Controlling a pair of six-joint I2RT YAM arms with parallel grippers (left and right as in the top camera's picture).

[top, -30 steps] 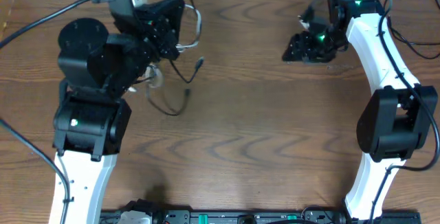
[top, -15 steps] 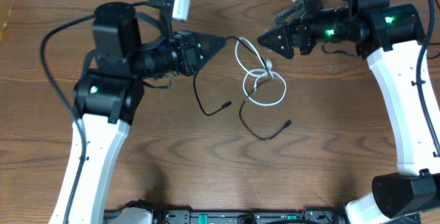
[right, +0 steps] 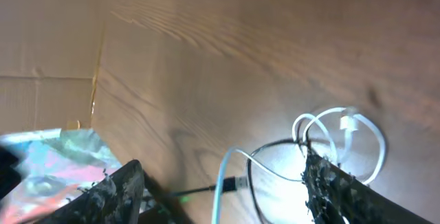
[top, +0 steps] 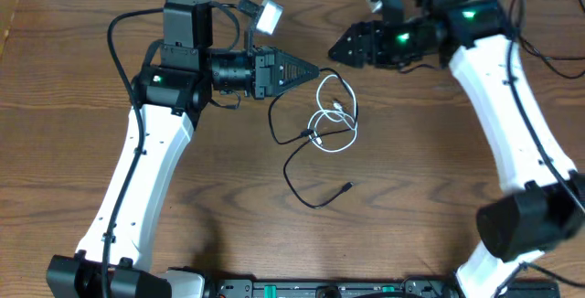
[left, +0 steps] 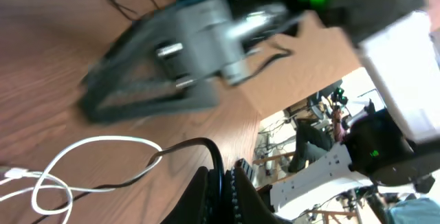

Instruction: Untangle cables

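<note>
Black cable (top: 287,172) sits clamped in the closed left gripper (top: 315,71), white cable (left: 110,139) looped just beside its tips and ahead of the right gripper (top: 336,51), spread wide, empty, the free hand for that loop.

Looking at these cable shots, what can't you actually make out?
1. Overhead: where the black cable and white cable cross, the strands are too thin to tell which lies on top.
2. Left wrist: the bottom edge cuts off the left gripper, hiding most of its pinch on the black cable.
3. Right wrist: blur smears the plug ends; their type is unreadable.
</note>
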